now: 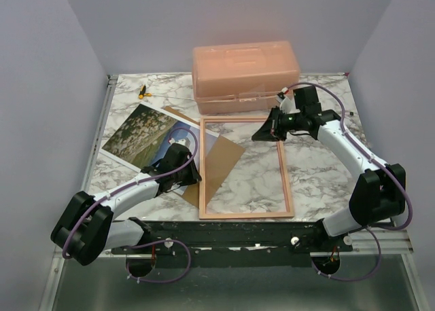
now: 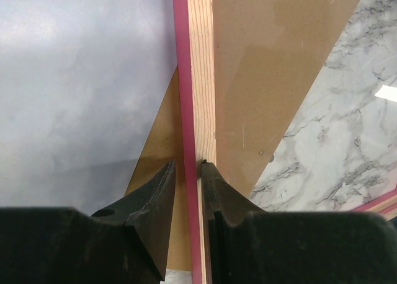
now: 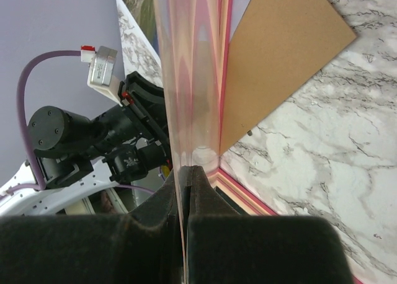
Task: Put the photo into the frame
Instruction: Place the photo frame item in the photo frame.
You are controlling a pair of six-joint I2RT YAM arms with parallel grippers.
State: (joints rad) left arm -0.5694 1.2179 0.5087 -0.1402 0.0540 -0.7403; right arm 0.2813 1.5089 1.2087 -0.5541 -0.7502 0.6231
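The frame, thin pinkish-red and light wood, lies flat at the table's middle. My left gripper straddles its left rail, jaws closed on the rail, the right finger against the wood. My right gripper hangs over the frame's far right corner, shut on the edge of a clear pane that stands tilted up from the frame. The photo, meadow and blue sky, lies face up left of the frame, its near corner under the left arm.
A brown backing board lies slantwise under the frame's left rail. A salmon-pink lidded box stands just behind the frame. A small yellow and black object lies at the far left of the marble table.
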